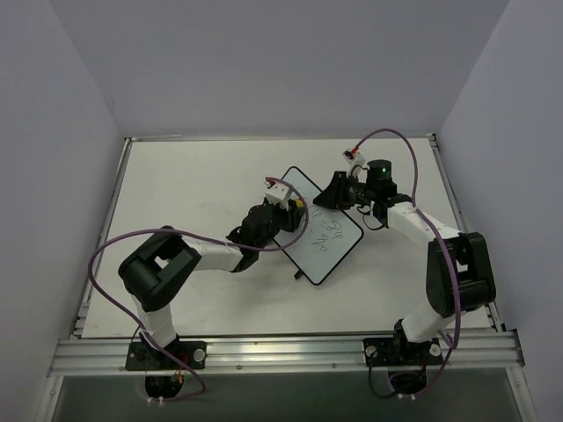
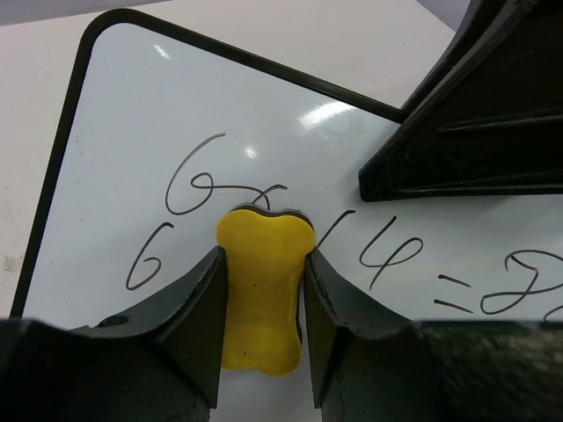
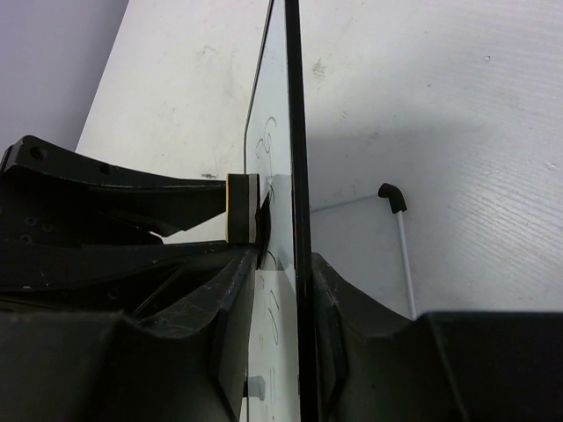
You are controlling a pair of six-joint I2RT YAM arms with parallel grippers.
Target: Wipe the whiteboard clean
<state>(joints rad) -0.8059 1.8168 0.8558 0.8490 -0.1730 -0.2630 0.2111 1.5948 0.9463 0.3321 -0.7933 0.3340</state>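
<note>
Two robot arms work a whiteboard [image 1: 330, 239] at the table's [image 1: 189, 171] middle.
The left gripper [image 2: 264, 257] clenches a yellow eraser [image 2: 264, 303] on the board's writing. The right gripper [image 3: 283, 259] straddles the board's edge, grip unclear. Best to press the eraser flat and sweep across every digit.

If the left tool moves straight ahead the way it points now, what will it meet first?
The whiteboard. The yellow eraser held in the left tool points at its face beside the written digits and seems to touch it, so nothing lies between.
</note>
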